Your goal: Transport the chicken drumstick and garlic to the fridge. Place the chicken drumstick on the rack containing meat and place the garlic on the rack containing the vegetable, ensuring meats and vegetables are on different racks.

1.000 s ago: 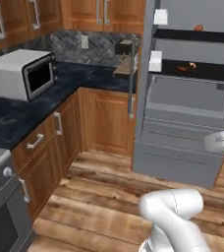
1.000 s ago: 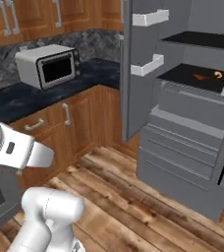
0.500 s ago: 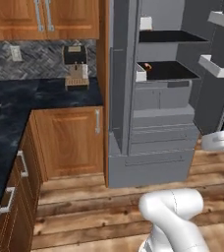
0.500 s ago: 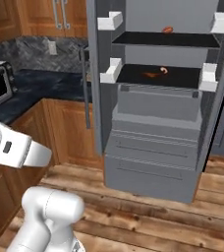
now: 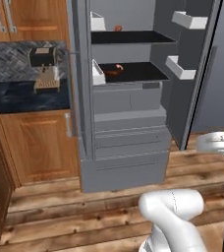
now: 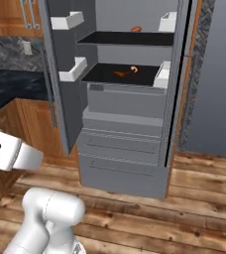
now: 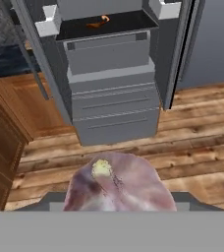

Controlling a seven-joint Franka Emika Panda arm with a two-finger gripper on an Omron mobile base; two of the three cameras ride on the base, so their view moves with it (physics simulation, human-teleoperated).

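The fridge [image 5: 128, 98] is standing open ahead of the robot, its doors swung wide. A small reddish item [image 6: 136, 29] is lying on the upper rack, and an orange item [image 6: 127, 72] is sitting on the rack below. In the hand view, a pale pinkish-mauve lump [image 7: 120, 184] with a yellowish spot is sitting right at the gripper, apparently held; which task item it is cannot be told.
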